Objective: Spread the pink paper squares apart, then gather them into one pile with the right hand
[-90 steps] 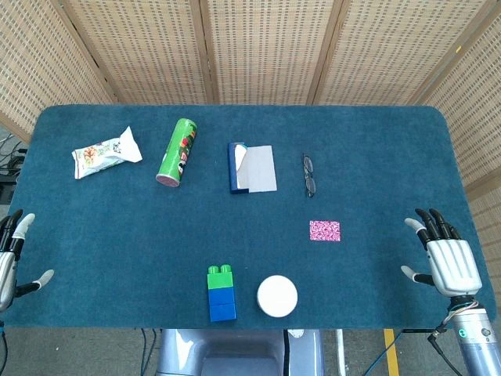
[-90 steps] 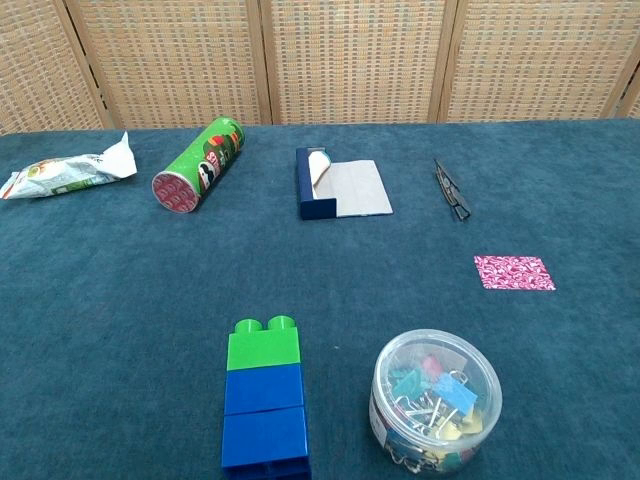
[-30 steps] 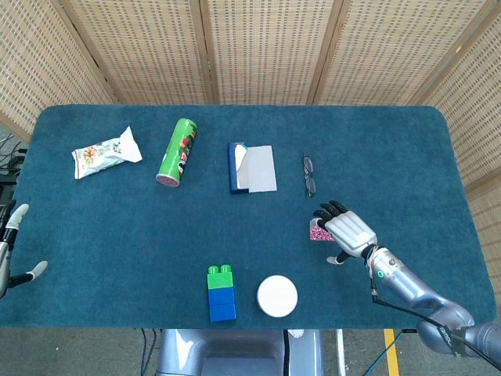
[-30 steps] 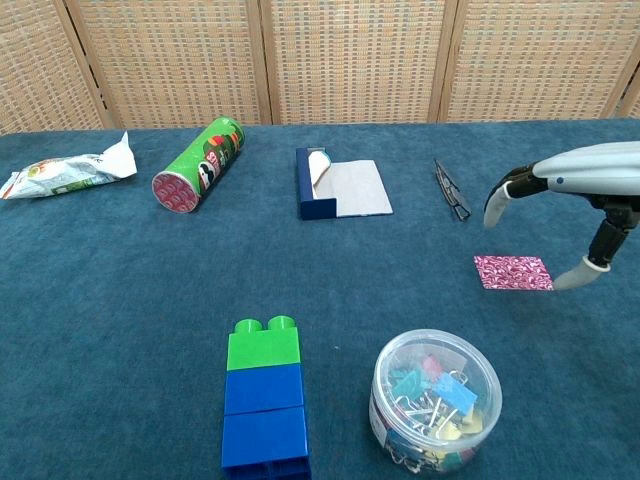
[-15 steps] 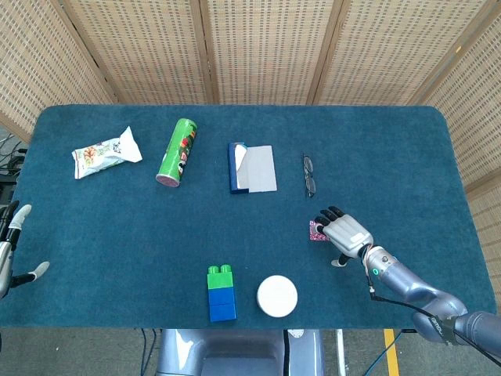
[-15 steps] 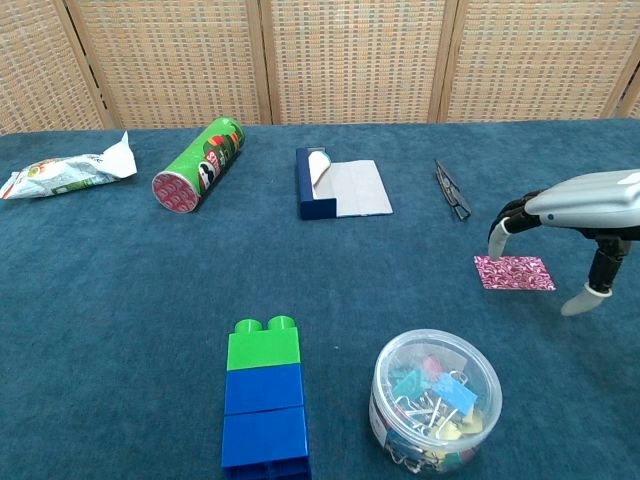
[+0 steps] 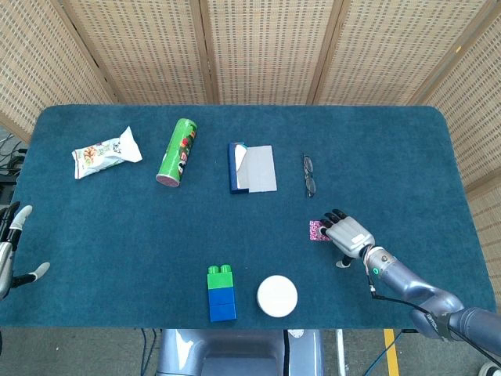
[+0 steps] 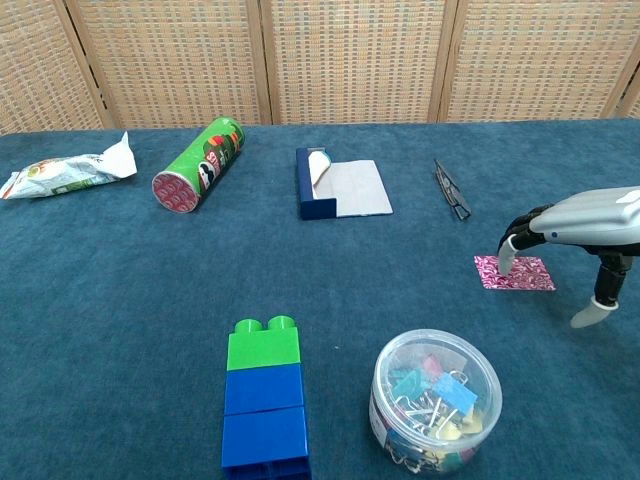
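My right hand sits low over the pink paper squares, fingers spread and bent down, holding nothing; one fingertip looks to be touching the stack near its left edge. The stack lies toward the right side of the counter, nearer the front edge than the back, and reads as one neat rectangle, so I judge the spreading has not begun.

What worries me is the felt-like surface. If I press too hard and drag, the whole stack may slide as one block instead of fanning out. Too light, and only the top sheet moves or curls. I cannot tell how many squares there are, so a stuck pair could go unnoticed. A wide sweep toward the back could also reach the glasses, which lie near.

My left hand hangs at the front left edge, fingers apart, empty.

One container is the clear round tub near the front edge, lid on, filled with coloured binder clips. It stands near enough that a stray square could slide against it.
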